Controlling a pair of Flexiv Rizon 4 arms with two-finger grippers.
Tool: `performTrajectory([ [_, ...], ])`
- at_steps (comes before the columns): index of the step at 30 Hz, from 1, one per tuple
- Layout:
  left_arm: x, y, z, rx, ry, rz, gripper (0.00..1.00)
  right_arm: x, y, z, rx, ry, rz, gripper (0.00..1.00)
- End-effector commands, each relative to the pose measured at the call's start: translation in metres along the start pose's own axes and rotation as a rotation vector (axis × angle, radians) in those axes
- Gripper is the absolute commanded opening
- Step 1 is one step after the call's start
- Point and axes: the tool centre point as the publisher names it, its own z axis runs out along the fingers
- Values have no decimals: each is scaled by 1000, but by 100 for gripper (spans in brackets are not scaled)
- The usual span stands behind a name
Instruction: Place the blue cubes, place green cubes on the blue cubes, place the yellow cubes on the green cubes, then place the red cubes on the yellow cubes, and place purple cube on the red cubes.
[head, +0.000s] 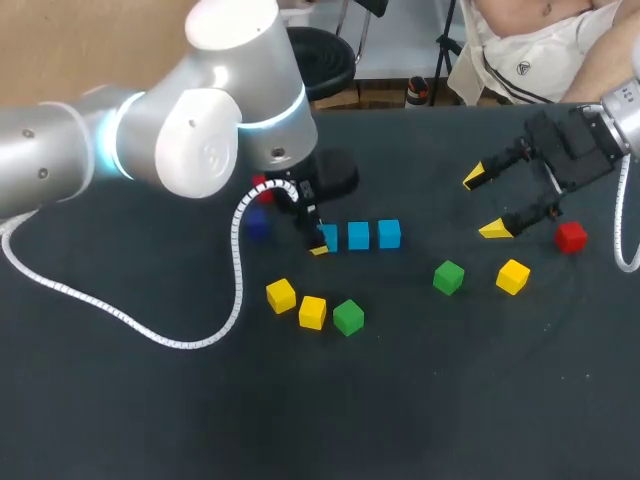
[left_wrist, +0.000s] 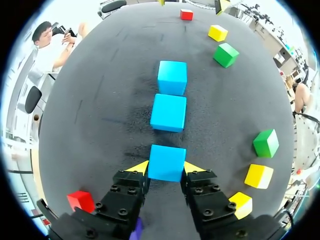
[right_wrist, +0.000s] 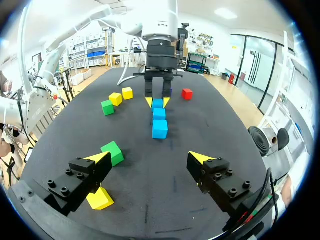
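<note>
– Blue cubes (head: 358, 235): where were they?
– Three sat in a row in the middle of the table (head: 150, 420), close together. The row ran from left to right.
– What did the left pincer (left_wrist: 166, 168) do?
– It pinched the left blue cube (left_wrist: 166, 159). One yellow tip pressed on each side of it. That cube was at the left end of the row.
– And the right pincer (head: 486, 203)?
– It was spread wide, and nothing was between its tips. It hung over the right part of the table, nearer the far edge.
– Where were the green ones?
– The right green cube (head: 449, 276) lay on the near side of the row, off to the right. The right yellow cube (head: 513, 276) lay near it, closer to the right edge. The left green cube (head: 348, 317) lay on the near side of the row's middle.
– Any more yellow?
– Yes. The middle yellow cube (head: 312, 312) lay just beside the left green cube. I could not tell if they touched. The left yellow cube (head: 281, 295) lay just beside that one, on its left.
– And red?
– The right red cube (head: 571, 237) lay near the right edge, close to the right pincer. The left red cube (head: 262, 184) peeked out from behind the left arm (head: 200, 140), toward the far edge.
– Was there a purple cube (head: 258, 225)?
– Yes. It lay just left of the left pincer, near the left red cube.
</note>
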Motion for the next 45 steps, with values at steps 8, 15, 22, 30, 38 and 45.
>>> performTrajectory([
  [8,0,6,2,1,4,-5,0,0,0,0,0,-1,-1,100],
  [15,0,7,4,6,-1,-11,0,0,0,0,0,-1,-1,100],
  [22,-2,5,3,15,-12,-7,65,0,0,0,0,-1,-1,100],
  [30,0,2,-13,4,-59,8,100,0,0,0,0,-1,-1,100],
  [38,1,14,-23,-14,-164,160,100,0,0,0,0,-1,-1,100],
  [45,-3,16,-18,-4,-143,180,74,0,0,0,0,-1,-1,100],
])
